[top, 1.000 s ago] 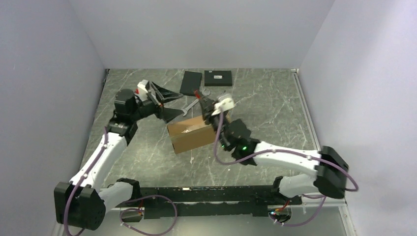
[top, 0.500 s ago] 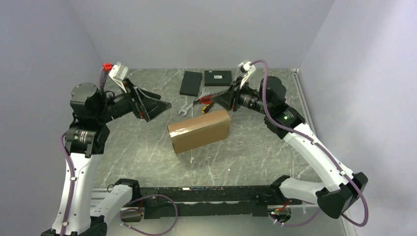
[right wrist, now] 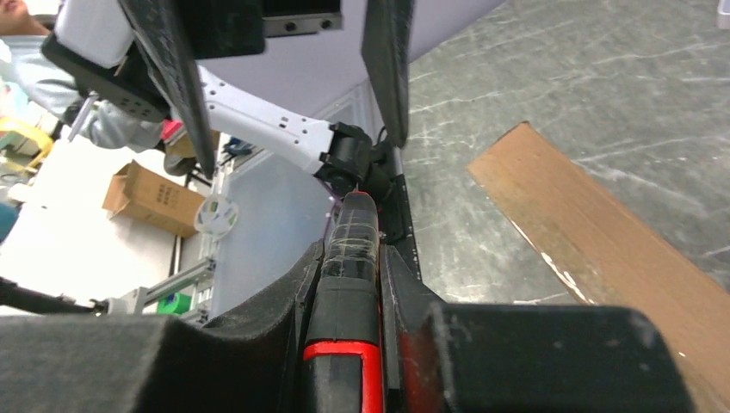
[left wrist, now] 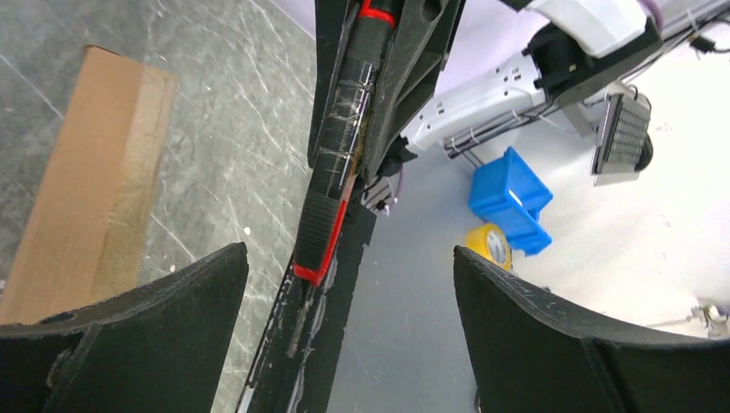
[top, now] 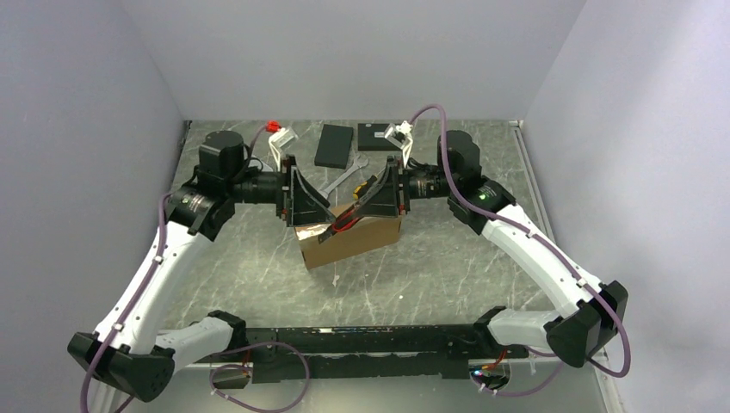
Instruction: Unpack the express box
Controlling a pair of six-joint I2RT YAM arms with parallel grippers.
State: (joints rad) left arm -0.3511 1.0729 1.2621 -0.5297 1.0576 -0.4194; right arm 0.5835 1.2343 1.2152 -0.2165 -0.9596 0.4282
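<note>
Two white robot arms meet nose to nose high above the express box [top: 349,239], a flat brown cardboard mailer lying lid-down-shut in the middle of the grey marbled table [top: 482,224].

The right gripper [top: 366,209] is clamped on a slim black tool with red ends [left wrist: 340,146]. The left gripper [top: 320,206] faces it with its jaws spread wide and nothing in them.

The likely trouble: the black fingers are very close (possibly a hand-over), so they could clash. If the right jaws let go before the left ones close, the tool would drop onto the box.

Half a second earlier the arms were raised and well apart, to either side of the box. The box has not shifted.
</note>
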